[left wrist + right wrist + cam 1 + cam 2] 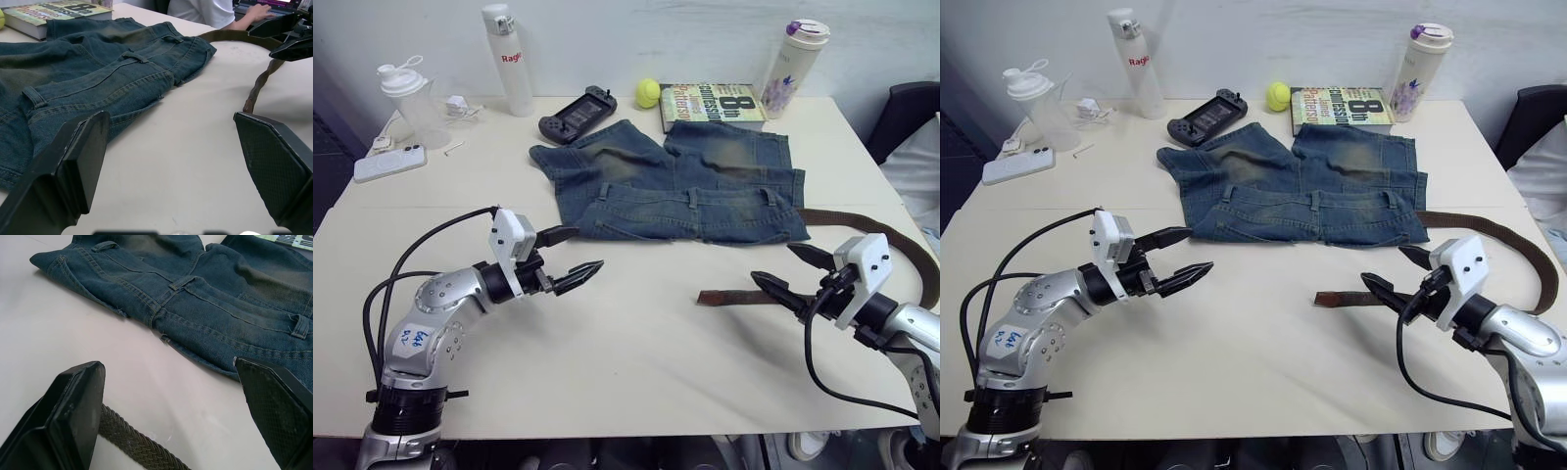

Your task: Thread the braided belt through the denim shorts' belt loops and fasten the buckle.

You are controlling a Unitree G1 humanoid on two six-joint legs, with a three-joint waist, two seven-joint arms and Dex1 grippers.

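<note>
Left eye view shows the faded blue denim shorts [680, 186] lying flat on the pale tabletop [636, 352], with the dark brown braided belt [876, 240] curving beside their right edge. Left gripper [579, 255] hovers with fingers spread just before the waistband. Right gripper [793, 271] is also spread, straddling the belt's end, not pinching it.

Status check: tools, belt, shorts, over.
Left tool open, empty, near the shorts' waistband. Right tool open over the braided belt tip. Belt unthreaded, lying beside the denim shorts. Nothing between belt and shorts.
</note>
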